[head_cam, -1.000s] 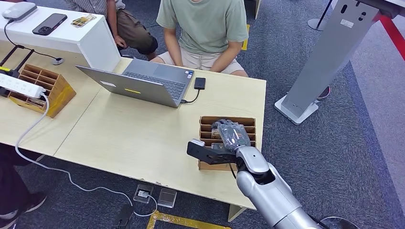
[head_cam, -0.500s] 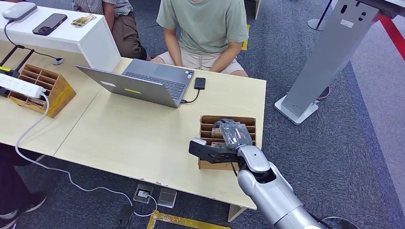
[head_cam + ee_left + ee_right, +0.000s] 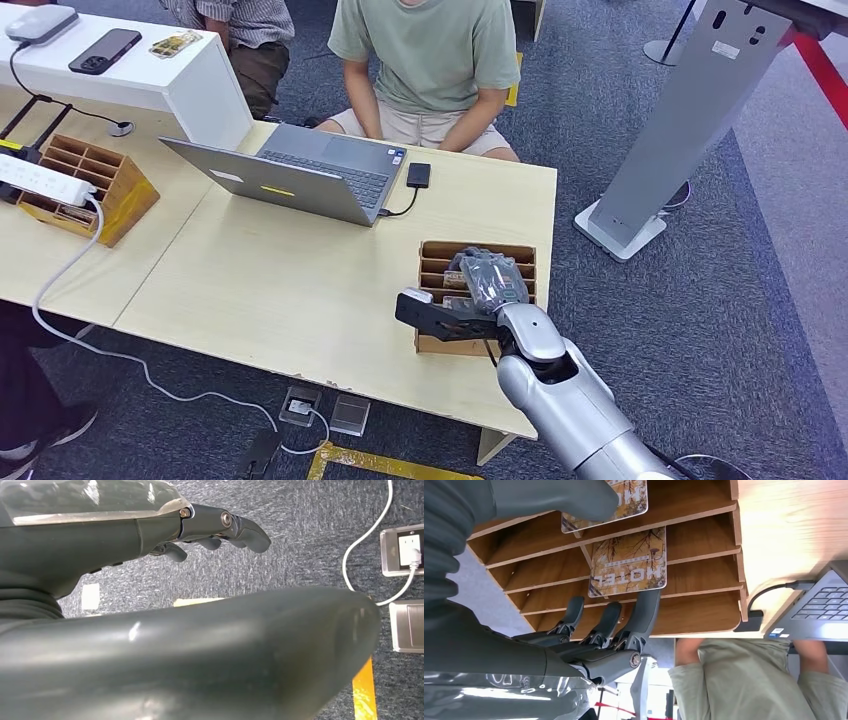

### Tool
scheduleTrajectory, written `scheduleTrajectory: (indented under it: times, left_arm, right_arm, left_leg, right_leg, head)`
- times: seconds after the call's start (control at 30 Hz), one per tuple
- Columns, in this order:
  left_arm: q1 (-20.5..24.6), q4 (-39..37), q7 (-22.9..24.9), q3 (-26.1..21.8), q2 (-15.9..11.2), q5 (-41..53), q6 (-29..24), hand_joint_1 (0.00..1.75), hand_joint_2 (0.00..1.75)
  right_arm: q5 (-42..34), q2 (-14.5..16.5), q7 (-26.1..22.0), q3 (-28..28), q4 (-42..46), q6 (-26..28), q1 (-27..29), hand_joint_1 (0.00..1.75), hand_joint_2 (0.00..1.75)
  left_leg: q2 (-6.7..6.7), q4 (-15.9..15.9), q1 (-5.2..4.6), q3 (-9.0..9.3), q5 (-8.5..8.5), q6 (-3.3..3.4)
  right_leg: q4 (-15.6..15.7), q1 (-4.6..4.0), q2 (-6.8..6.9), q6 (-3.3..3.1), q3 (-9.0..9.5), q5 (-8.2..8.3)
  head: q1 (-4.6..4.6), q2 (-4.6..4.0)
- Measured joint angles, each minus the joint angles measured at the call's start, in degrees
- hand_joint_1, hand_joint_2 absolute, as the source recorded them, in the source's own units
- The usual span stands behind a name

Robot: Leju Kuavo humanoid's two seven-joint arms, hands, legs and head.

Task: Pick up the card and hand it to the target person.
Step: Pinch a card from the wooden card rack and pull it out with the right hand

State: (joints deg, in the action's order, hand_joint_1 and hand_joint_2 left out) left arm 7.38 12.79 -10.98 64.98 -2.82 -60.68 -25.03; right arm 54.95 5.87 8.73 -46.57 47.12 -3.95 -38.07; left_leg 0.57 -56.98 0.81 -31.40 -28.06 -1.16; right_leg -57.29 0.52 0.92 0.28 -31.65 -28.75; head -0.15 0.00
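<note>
Wooden rack (image 3: 704, 550) holds upright card (image 3: 628, 562), right hand's fingers (image 3: 644, 611) touching.

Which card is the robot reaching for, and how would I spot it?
On the pale table, find the slotted wooden box under the right hand, opposite the laptop. The card stands in a middle slot by the fingertips: tree print, the word HOTEL, fully visible, while the thumb partly covers its neighbour.

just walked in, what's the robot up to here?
The right hand is over the wooden slotted card holder on the desk, its fingers reaching at a hotel card standing in a slot. No grasp is evident yet. A seated person waits behind the laptop. The left hand hangs above the floor.
</note>
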Motion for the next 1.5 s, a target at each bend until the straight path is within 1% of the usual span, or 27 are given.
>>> scheduleTrajectory:
  times: [0.23,0.37,0.47,0.6,0.93,1.1,1.3,1.43,1.5]
  left_arm:
    - [0.0,0.0,-0.1,0.0,0.0,0.1,0.3,0.00,0.00]
    - [0.0,0.0,-0.1,0.0,0.0,0.4,0.5,0.00,0.00]
    - [0.0,0.0,-0.1,0.0,0.0,0.4,0.7,0.00,0.00]
    - [0.0,0.0,-0.1,0.0,0.0,0.4,0.7,0.00,0.00]
    - [0.0,0.0,-0.2,0.0,0.0,0.4,0.6,0.00,0.00]
    - [0.0,0.0,-0.4,0.0,0.0,0.4,0.6,0.00,0.00]
    - [0.0,0.0,-0.4,0.0,0.0,0.4,0.6,0.00,0.00]
    - [0.0,0.0,-0.4,0.0,0.0,0.4,0.5,0.00,0.00]
    - [0.0,0.0,-0.4,0.0,0.0,0.4,0.4,0.00,0.00]
  right_arm:
    - [0.1,0.0,0.2,0.0,0.1,0.1,0.0,0.84,1.75]
    - [0.4,-0.2,0.9,0.0,0.4,-0.3,0.4,1.00,1.75]
    - [0.4,-0.3,1.0,0.1,0.6,-0.5,0.4,1.05,1.75]
    - [0.4,-0.3,1.0,0.1,0.8,-0.8,0.5,1.17,1.75]
    - [0.4,-0.4,1.1,0.4,1.0,-0.9,0.5,1.18,1.75]
    - [0.4,-0.4,1.0,0.5,1.1,-1.0,0.5,1.22,1.75]
    - [0.4,-0.4,0.8,0.5,1.1,-1.0,0.4,1.39,1.75]
    - [0.3,-0.4,0.3,0.5,1.1,-0.8,0.4,1.58,1.75]
    - [0.2,-0.4,-0.1,0.5,1.1,-0.6,0.4,1.64,1.75]
  left_leg:
    - [0.00,0.0,0.00,0.02,0.00,0.00]
    - [0.01,0.0,0.00,0.00,0.00,0.00]
    - [0.01,0.0,0.00,0.00,0.00,0.00]
    - [0.01,0.0,0.00,0.00,0.00,0.00]
    - [0.01,0.0,0.00,0.00,0.00,0.00]
    - [0.01,0.0,0.00,0.00,0.00,0.00]
    - [0.01,0.0,0.00,-0.01,0.00,0.00]
    - [0.01,0.0,0.00,-0.01,0.00,0.00]
    - [0.01,0.0,0.00,-0.02,0.00,0.00]
  right_leg:
    - [0.0,0.00,0.00,0.00,0.01,0.00]
    - [0.0,0.00,-0.01,0.00,0.00,0.00]
    - [0.0,0.00,-0.01,0.00,0.00,0.00]
    - [0.0,0.00,-0.01,0.00,0.00,0.00]
    - [0.0,0.00,-0.01,0.00,0.00,0.00]
    - [0.0,0.00,-0.01,0.00,0.00,0.00]
    - [0.0,0.00,-0.01,0.00,0.00,0.00]
    - [0.0,0.00,-0.01,0.00,0.00,0.00]
    - [0.0,0.00,-0.01,0.00,0.00,0.00]
  head:
    - [0.00,0.00]
    - [-0.01,0.00]
    - [-0.01,0.00]
    - [-0.01,0.00]
    - [-0.01,0.00]
    - [0.00,0.00]
    - [0.00,0.00]
    - [0.00,0.00]
    - [-0.01,0.00]
